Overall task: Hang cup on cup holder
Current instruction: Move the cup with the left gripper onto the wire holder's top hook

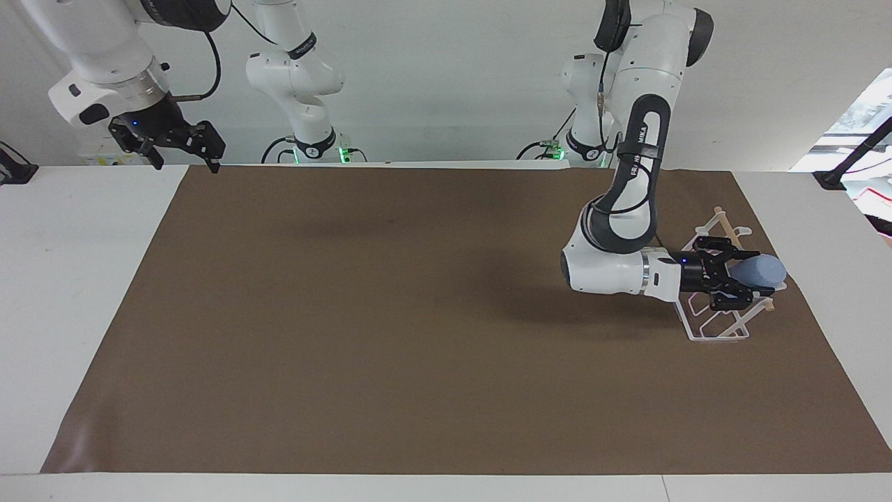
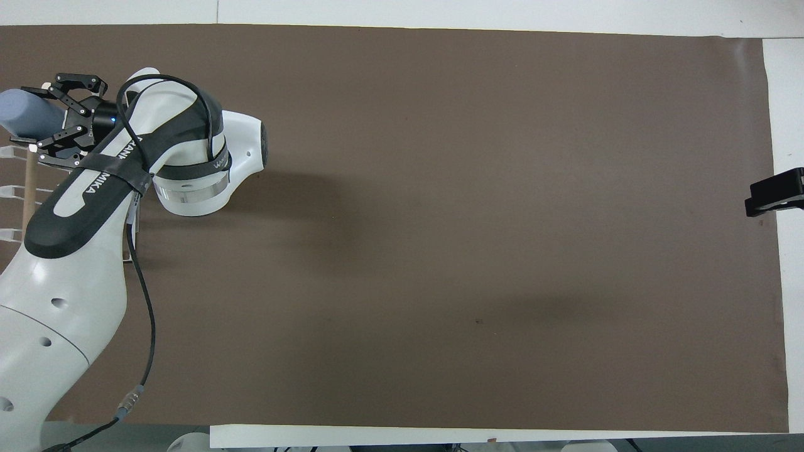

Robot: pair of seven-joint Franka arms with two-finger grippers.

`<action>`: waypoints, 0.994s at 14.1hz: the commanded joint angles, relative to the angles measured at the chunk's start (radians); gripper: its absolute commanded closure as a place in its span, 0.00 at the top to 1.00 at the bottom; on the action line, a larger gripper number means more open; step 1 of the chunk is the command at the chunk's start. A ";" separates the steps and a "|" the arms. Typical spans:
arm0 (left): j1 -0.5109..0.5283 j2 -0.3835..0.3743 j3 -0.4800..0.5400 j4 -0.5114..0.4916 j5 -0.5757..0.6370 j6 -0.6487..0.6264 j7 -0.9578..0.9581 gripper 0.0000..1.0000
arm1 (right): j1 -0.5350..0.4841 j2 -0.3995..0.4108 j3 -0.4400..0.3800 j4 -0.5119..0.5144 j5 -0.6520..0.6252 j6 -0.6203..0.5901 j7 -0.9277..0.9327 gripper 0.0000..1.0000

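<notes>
The light-blue cup (image 1: 765,270) lies on its side in my left gripper (image 1: 732,277), which is shut on it with the fingers spread wide around it. The cup is just over the slanted prongs of the white wire cup holder (image 1: 716,333), beside its wooden rod (image 1: 725,224); I cannot tell whether it touches a prong. In the overhead view the cup (image 2: 25,113) sticks out of the left gripper (image 2: 49,119) above the cup holder (image 2: 26,194). My right gripper (image 1: 182,162) waits open and empty, raised over the middle of the mat's edge at the right arm's end, and shows at the overhead view's edge (image 2: 774,196).
A brown mat (image 1: 418,335) covers most of the white table. The cup holder stands at the mat's edge toward the left arm's end. The left arm's forearm hangs low over the mat beside the rack.
</notes>
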 commanded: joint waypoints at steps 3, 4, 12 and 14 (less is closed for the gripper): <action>0.016 -0.018 -0.012 -0.067 -0.010 0.016 -0.078 0.00 | -0.001 0.010 0.001 0.025 0.063 -0.046 0.004 1.00; 0.012 -0.018 -0.012 -0.069 -0.043 0.019 -0.085 0.00 | -0.001 0.010 0.001 0.025 0.065 -0.046 0.004 1.00; 0.021 -0.020 -0.010 -0.030 -0.155 0.109 -0.101 1.00 | -0.004 -0.001 0.005 0.007 0.073 -0.046 -0.002 1.00; 0.000 -0.058 -0.013 -0.020 -0.222 0.100 -0.099 1.00 | -0.002 -0.003 0.005 0.007 0.073 -0.045 -0.002 1.00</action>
